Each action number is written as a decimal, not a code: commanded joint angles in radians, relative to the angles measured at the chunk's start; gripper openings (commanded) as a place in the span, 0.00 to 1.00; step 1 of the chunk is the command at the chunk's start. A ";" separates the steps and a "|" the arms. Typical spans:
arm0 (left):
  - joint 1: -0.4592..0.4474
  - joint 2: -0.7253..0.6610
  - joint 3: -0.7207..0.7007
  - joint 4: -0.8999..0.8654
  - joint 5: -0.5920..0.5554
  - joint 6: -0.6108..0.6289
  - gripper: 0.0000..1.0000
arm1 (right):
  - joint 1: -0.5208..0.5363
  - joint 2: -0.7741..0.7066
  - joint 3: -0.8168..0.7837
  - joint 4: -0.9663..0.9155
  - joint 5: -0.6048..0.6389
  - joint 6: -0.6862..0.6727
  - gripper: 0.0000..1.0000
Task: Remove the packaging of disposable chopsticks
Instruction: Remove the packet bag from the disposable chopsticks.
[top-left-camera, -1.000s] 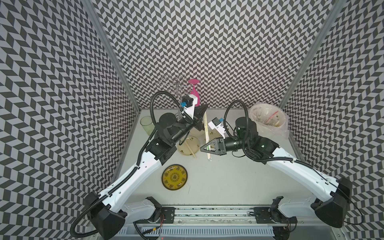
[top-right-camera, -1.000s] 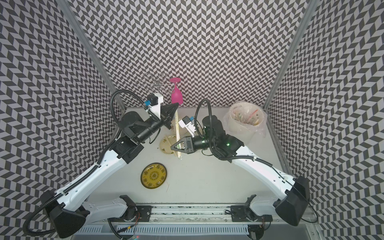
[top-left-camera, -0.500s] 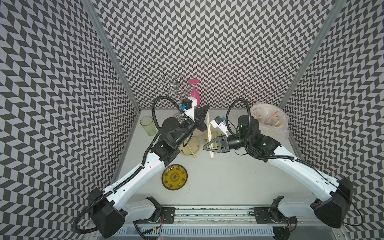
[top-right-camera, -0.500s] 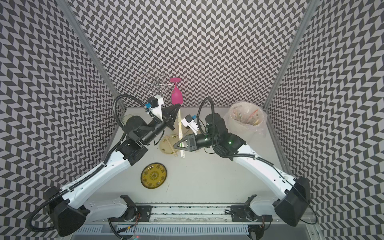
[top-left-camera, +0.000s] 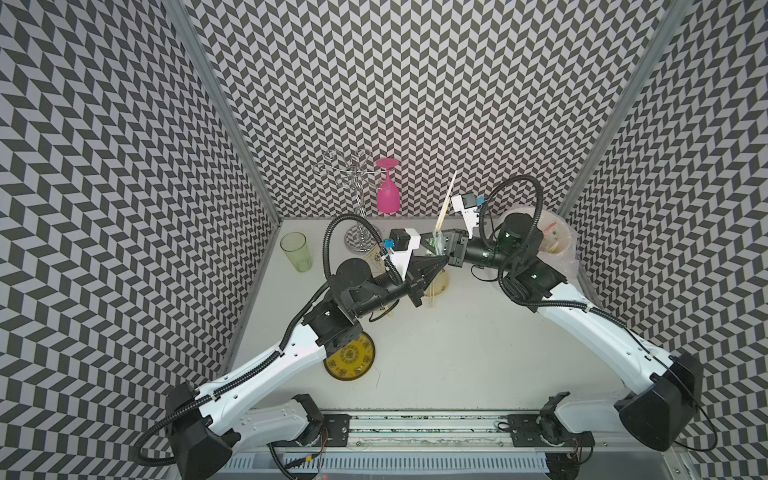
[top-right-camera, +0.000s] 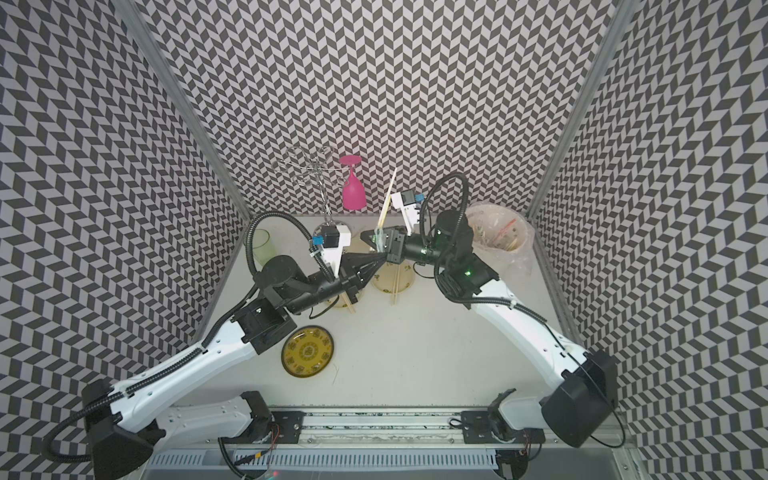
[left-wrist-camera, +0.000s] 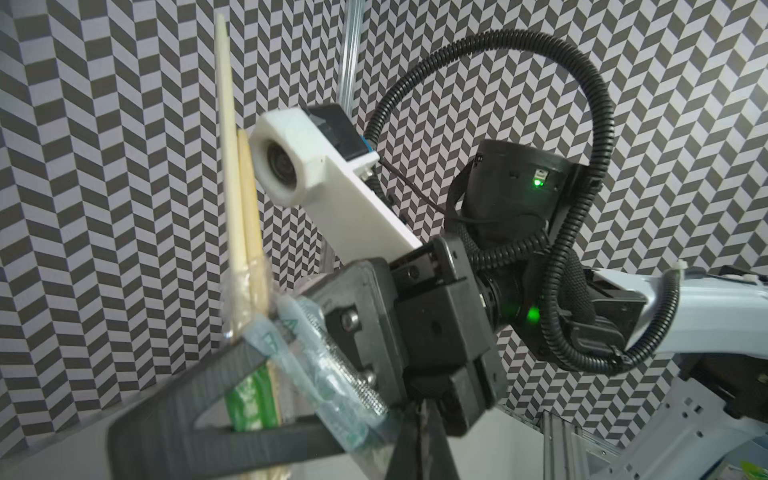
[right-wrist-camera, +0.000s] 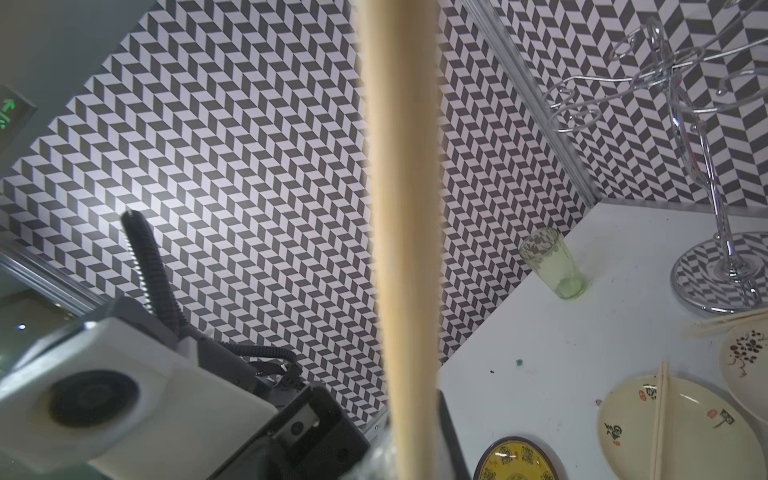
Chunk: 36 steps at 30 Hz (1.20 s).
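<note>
Right fingers (left-wrist-camera: 187, 392) clamping the disposable chopsticks (left-wrist-camera: 230, 187) near-upright (sleeved end down), left fingers (top-left-camera: 428, 268) pinching the packaging (left-wrist-camera: 316, 365)

Count as found. Grippers: two, left gripper (top-right-camera: 380, 261) and right gripper (top-right-camera: 370, 239). Disposable chopsticks: one upright pair (left-wrist-camera: 239, 199), two sticks, lower end in one green-banded sleeve (left-wrist-camera: 249, 395). First lying pair (right-wrist-camera: 660, 419) on the marked pale plate (right-wrist-camera: 702, 440). Second lying pair (right-wrist-camera: 725, 326) at the floral pale plate (right-wrist-camera: 748, 374). Stick ends (top-right-camera: 351, 306) under the left arm (top-right-camera: 208, 357): same or further pair, undetermined. Plates seen: four, three pale ones and one yellow plate (top-left-camera: 349, 357), 8 o'clock on the table (top-left-camera: 457, 353). Green tumbler (top-left-camera: 296, 251): one, 10 o'clock. Wire rack (top-left-camera: 358, 242): one, 11 o'clock. Pink goblet (top-left-camera: 388, 199): one, 12 o'clock. Clear bag (top-left-camera: 567, 253): one, 2 o'clock, contents uncountable.
</note>
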 joint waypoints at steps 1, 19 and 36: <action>0.046 -0.014 -0.033 -0.056 0.100 -0.043 0.00 | 0.005 -0.034 -0.019 0.139 0.041 0.016 0.00; 0.418 -0.148 -0.127 0.271 0.476 -0.206 0.74 | 0.058 -0.077 -0.072 -0.256 0.022 -0.426 0.00; 0.391 0.012 -0.059 0.250 0.676 -0.280 0.72 | 0.195 -0.050 -0.022 -0.431 -0.074 -0.655 0.00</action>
